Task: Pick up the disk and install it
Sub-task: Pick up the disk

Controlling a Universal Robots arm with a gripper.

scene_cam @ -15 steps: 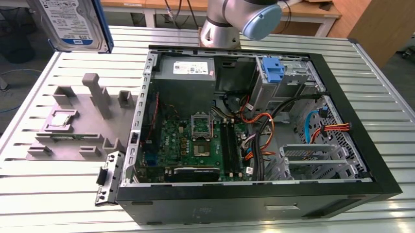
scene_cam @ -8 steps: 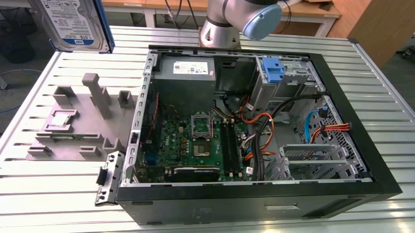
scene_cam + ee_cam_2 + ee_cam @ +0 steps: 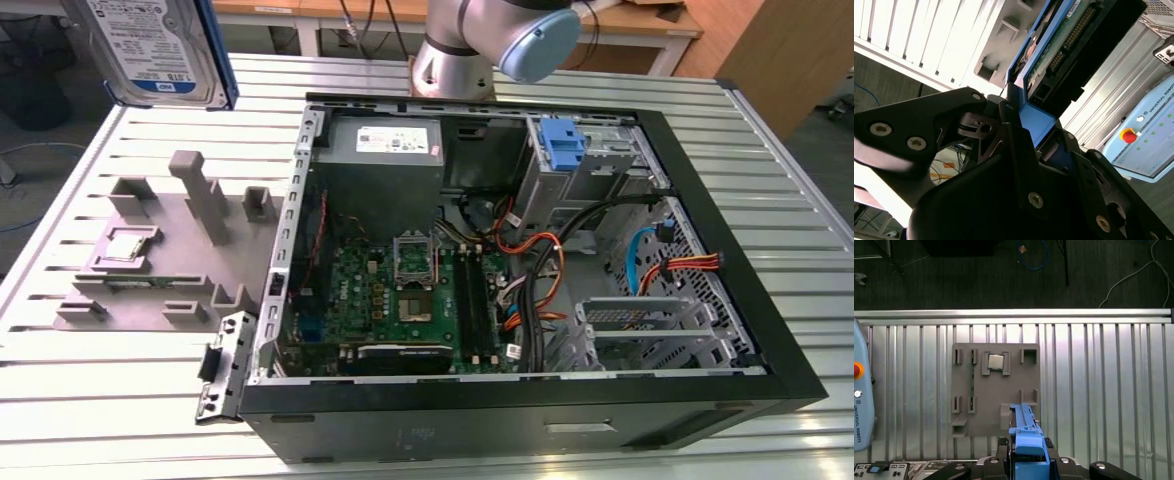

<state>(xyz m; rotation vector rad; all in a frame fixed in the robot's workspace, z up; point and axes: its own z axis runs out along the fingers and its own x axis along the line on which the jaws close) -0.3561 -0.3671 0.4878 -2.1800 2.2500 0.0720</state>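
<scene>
The disk [image 3: 154,50], silver with a white-and-blue label and a blue bracket, hangs upright in the air above the table at the exterior view's far left. In the second wrist view my gripper [image 3: 1026,125] is shut on the disk's blue bracket [image 3: 1038,121], and the disk's green circuit-board side [image 3: 1064,45] extends away from the fingers. The first wrist view looks down along the disk's blue edge [image 3: 1025,432], held over the grey fixture plate [image 3: 995,390].
The open computer case [image 3: 787,370] lies on the slatted metal table, with a motherboard [image 3: 400,295], a grey power supply [image 3: 384,145], and a blue latch piece on a metal cage [image 3: 567,150]. The fixture plate [image 3: 160,260] carries a small chip [image 3: 123,247]. The arm's base [image 3: 461,50] stands behind the case.
</scene>
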